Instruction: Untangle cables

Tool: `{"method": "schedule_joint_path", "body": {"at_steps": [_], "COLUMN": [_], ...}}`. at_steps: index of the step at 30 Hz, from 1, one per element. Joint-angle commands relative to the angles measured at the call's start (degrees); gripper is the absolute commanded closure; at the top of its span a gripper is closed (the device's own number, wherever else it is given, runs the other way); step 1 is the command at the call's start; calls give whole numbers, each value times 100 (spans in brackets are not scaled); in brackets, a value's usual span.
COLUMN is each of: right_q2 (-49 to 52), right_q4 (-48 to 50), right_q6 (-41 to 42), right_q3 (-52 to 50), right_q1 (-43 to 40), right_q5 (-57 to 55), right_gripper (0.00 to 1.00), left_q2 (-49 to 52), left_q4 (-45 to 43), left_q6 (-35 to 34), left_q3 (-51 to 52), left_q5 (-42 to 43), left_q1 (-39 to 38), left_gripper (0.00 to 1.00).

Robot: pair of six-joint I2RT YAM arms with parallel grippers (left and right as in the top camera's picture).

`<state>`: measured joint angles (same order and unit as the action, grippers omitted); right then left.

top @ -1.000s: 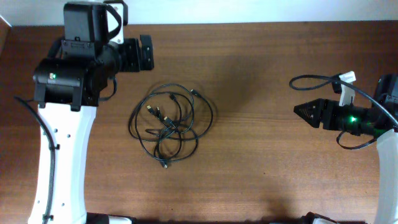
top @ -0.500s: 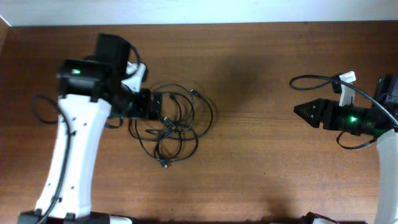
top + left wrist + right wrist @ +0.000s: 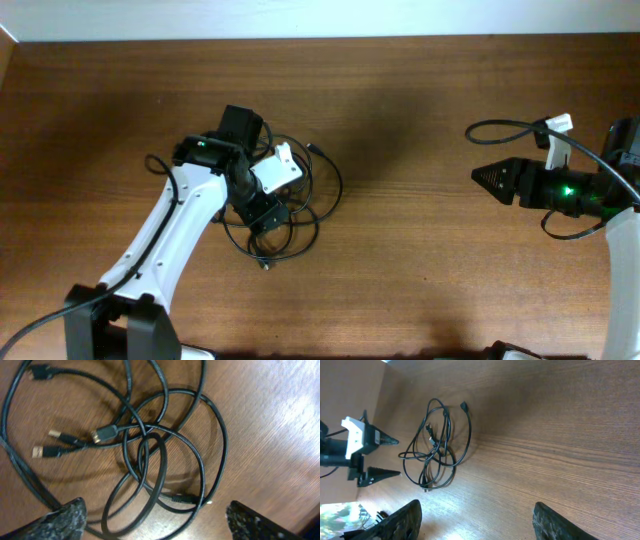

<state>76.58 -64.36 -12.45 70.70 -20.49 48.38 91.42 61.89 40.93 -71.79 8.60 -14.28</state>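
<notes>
Cables (image 3: 106, 433) tangled, left fingers (image 3: 65, 520) spread prob. just above; bare table (image 3: 420, 250) to right.

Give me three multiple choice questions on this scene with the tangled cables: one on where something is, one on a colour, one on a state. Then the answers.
1. Where do the cables lie on the table?
A. Under the left tool, left of centre
B. At the far right edge
C. Hanging off the near edge

2. What colour are the cables?
A. White
B. Black
C. Red

3. How is the left tool?
A. Shut on a cable
B. Open, holding nothing
C. Out of view

Answers:
1 A: the overhead view shows the left arm above the tangle.
2 B: every cord is black, some with metallic plug ends.
3 B: the left wrist view shows its fingers wide apart above the cables.
</notes>
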Motion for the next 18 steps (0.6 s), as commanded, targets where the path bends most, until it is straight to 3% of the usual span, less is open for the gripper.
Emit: {"method": "schedule_joint_path", "body": {"at_steps": [1,3,4,5,6,7,10,12,16,18], "right_q2": [-46,-46,-46,-46,-46,-46,-46,-46,-46,-46], "right_q4": [4,2,0,0,2,2,9,-22,-85,-146], "right_q6": [-90,-90,-90,-90,-90,-92,-109,-107,-107,-114], "right_q3": [35,35,35,35,35,35,35,35,35,35], "right_q1": [-15,-15,-15,-15,-15,-15,-15,-15,-15,68], "right_q5": [114,114,114,114,111,107,94,94,122,396], "right_gripper": [30,30,30,30,30,30,30,30,28,25], "left_q2": [258,450,560,686,710,702,566,498,319,170], "left_q4": [-221,-481,-573,-599,-581,-564,-577,-568,-186,-22], "left_q6": [785,782,782,780,774,503,289,284,-599,-1029], "left_q3": [271,415,476,492,476,426,260,170,-501,-1322], "left_q5": [61,63,63,61,61,74,258,214,511,1703], "left_q1": [11,9,9,9,9,7,9,4,2,2], "left_gripper": [5,5,10,29,54,68,81,100,100,100]}}
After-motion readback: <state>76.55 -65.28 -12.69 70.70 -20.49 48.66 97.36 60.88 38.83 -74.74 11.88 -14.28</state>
